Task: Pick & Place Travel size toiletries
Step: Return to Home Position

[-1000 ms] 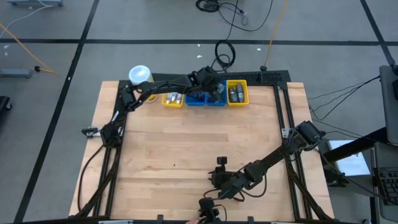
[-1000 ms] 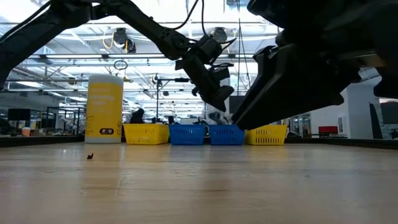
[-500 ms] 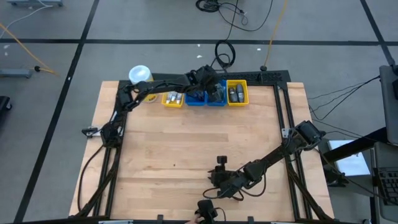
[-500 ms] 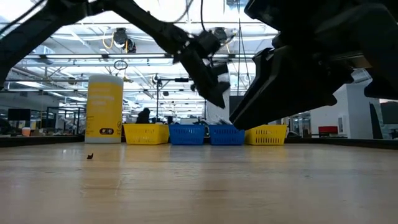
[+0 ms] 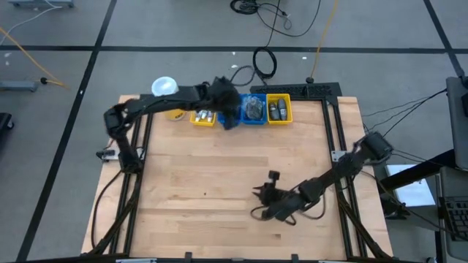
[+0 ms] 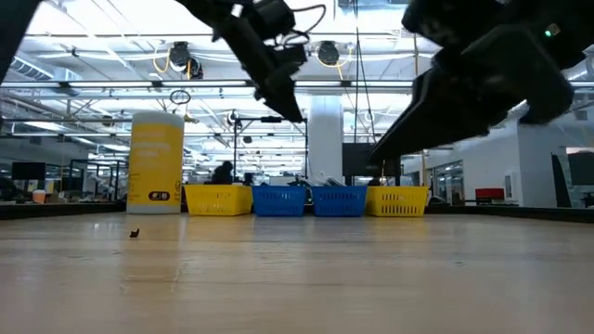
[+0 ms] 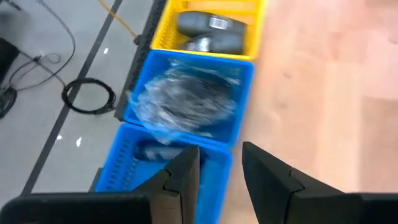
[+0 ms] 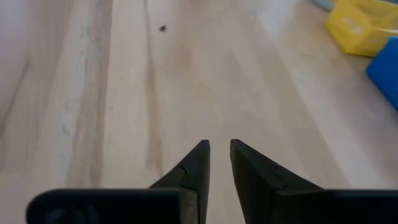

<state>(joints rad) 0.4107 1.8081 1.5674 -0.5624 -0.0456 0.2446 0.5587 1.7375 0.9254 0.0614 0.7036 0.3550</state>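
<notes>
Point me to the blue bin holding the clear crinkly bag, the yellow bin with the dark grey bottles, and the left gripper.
blue bin (image 7: 244,99), left wrist view, on its side wall.
yellow bin (image 7: 254,37), left wrist view, on its side wall.
left gripper (image 7: 221,155), left wrist view, midway between its fingertips, with a gap between the fingers.

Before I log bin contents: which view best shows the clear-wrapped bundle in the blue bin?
The left wrist view: the wrapped bundle fills its blue bin from close above. The high view shows it small; the low view shows only bin walls; the right wrist view misses it.

No text can be read; the yellow canister (image 6: 155,162) bears only an illegible dark mark.
</notes>
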